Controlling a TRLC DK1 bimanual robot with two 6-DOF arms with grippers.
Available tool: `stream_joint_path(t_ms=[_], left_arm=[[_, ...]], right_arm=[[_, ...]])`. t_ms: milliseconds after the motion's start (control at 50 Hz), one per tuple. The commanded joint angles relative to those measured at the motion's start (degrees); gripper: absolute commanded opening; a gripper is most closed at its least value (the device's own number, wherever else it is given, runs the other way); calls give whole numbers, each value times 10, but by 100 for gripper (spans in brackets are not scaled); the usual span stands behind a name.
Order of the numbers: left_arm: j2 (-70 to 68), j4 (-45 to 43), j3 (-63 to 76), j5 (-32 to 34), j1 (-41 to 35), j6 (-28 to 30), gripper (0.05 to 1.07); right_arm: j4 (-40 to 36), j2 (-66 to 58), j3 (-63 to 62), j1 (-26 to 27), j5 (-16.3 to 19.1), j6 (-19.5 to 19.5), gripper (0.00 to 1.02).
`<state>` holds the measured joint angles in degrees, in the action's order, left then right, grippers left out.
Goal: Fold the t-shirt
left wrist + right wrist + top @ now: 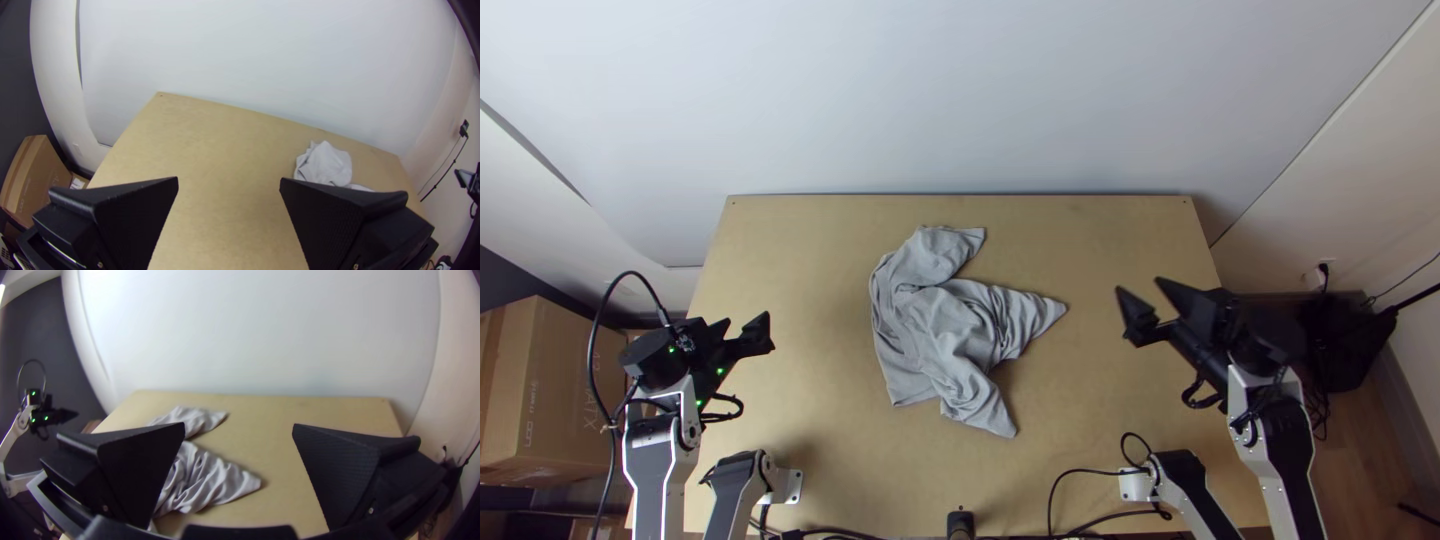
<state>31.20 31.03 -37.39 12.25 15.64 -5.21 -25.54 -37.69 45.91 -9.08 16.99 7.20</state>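
Observation:
A grey t-shirt [935, 325] lies bunched and wrinkled near the middle of the table, one part pointing to the back, one to the right and one to the front. Left of it, over the table's left edge, my left gripper [742, 328] is open and holds nothing. My right gripper [1148, 298] stands open above the table's right part, apart from the cloth. In the left wrist view, part of the t-shirt [325, 165] shows beyond the wide-apart fingers of the left gripper [229, 181]. In the right wrist view, the t-shirt [210, 480] is partly covered by one finger of the right gripper [239, 426].
Bare wood of the table [1100, 240] surrounds the cloth. Black cables [1080, 485] run along the front edge, beside a small black device [960, 522]. A cardboard box [555, 385] stands on the floor at the left; a white wall rises behind the table.

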Motion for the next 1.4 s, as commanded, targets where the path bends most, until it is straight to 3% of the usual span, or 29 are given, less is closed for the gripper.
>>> stream_joint_path(t_ms=[0,120,440,620,720,880,1040,1120,1380], left_arm=[[3,33,-43,21,-6,-12,103],[4,77,-68,48,-13,-9,103],[58,149,-81,72,-32,-31,103],[52,135,-88,77,-48,-64,103],[52,133,-91,77,-58,-69,103],[46,133,-88,76,-56,-69,103],[40,122,-70,74,-55,-67,103],[42,113,-66,73,-55,-67,103],[46,101,-61,71,-55,-59,103]], right_arm=[[-40,-26,27,-80,2,5,99],[-106,-56,45,-167,2,5,99],[-181,-131,74,-379,-23,20,99],[-172,-171,74,-474,-50,-28,99],[-135,-193,62,-523,-86,-52,98],[-63,-234,39,-563,-118,-92,92],[-28,-266,31,-585,-119,-123,92],[-5,-283,23,-588,-119,-128,83],[79,-354,7,-596,-118,-127,83]])
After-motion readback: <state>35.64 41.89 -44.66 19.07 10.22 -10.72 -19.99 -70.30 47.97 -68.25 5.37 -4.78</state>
